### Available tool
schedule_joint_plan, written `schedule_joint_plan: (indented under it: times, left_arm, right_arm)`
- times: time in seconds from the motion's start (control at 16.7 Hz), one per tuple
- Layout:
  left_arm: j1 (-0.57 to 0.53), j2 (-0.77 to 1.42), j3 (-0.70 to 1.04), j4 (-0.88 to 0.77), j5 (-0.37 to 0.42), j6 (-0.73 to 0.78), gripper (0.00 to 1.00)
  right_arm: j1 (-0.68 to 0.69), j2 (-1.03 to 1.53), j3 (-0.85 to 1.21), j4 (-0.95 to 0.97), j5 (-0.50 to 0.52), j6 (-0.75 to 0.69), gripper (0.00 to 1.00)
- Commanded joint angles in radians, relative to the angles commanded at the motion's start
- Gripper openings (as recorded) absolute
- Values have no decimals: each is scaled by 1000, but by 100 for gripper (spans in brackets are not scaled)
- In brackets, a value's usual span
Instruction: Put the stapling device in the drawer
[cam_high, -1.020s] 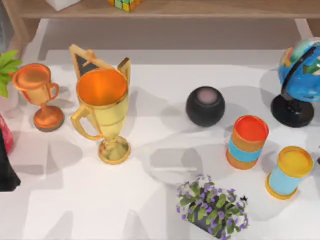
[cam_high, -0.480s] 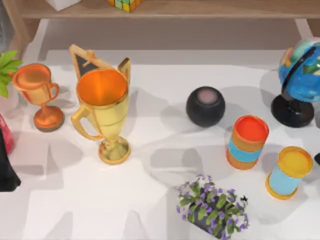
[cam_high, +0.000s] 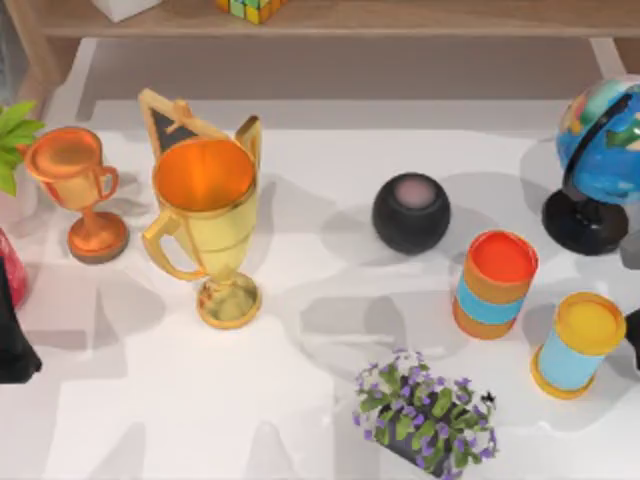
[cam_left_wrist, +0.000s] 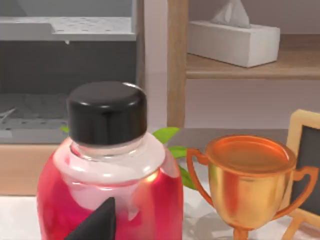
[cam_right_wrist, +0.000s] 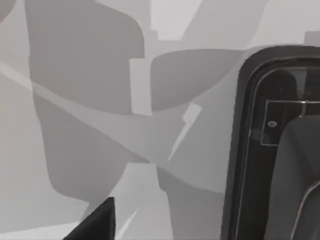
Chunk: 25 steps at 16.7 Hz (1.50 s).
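Note:
A glossy black moulded thing (cam_right_wrist: 260, 150) lies on the white table close under my right gripper in the right wrist view; it looks like the stapling device, partly cut off by the frame. My right gripper (cam_high: 633, 338) shows as a dark shape at the table's right edge, beside the yellow-rimmed cup (cam_high: 580, 345). My left gripper (cam_high: 10, 335) is parked at the left edge, next to a red bottle with a black cap (cam_left_wrist: 107, 165). Behind that bottle stands a grey cabinet (cam_left_wrist: 65, 30), which may hold the drawer.
A large gold trophy (cam_high: 205, 225) and a small copper trophy (cam_high: 75, 190) stand at the left. A black round speaker (cam_high: 411, 212), an orange-rimmed cup (cam_high: 495, 283), a globe (cam_high: 600, 165) and a purple-flowered plant (cam_high: 425, 410) crowd the right half. A wooden shelf (cam_high: 330, 20) runs along the back.
The dark shape of my right arm has come a little further into the top view at the right edge and moved toward the front. Nothing else has shifted.

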Motion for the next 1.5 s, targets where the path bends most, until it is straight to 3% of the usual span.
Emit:
schedule_joint_plan:
  times: [0.18,0.96,1.5]
  left_arm:
    - [0,0,0,0,0,0,100]
    - [0,0,0,0,0,0,100]
    - [0,0,0,0,0,0,100]
  right_arm:
    - [0,0,0,0,0,0,100]
    - [0,0,0,0,0,0,2]
    - [1,-1,0,0,0,1,0]
